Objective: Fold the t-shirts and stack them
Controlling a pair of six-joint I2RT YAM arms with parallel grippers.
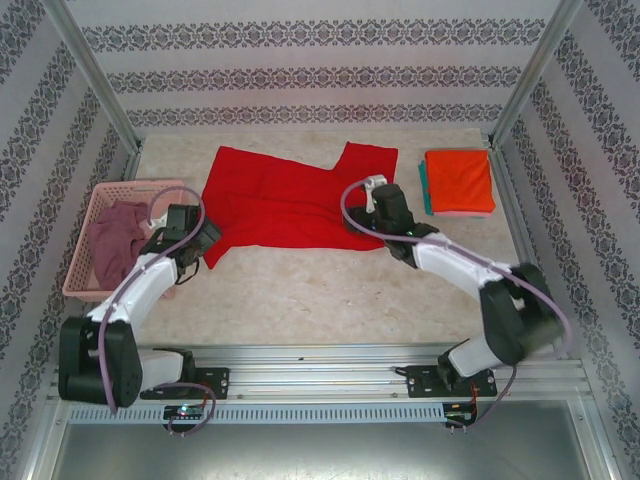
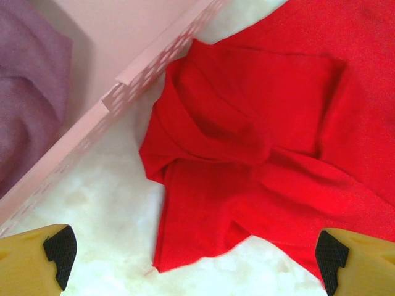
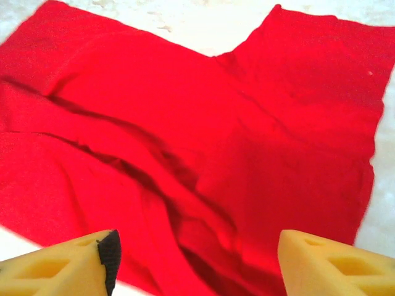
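The red t-shirt (image 1: 290,200) lies rumpled on the table (image 1: 300,300). The left gripper (image 2: 194,250) and right gripper (image 3: 196,253) hover above it, jaws wide apart.

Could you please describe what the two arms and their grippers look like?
The left arm and the right arm have white link shells between black joint housings and stand on black bases. A mauve cable loops along each. The left gripper and the right gripper have yellow wedge-shaped fingers with black pads on their inner faces.
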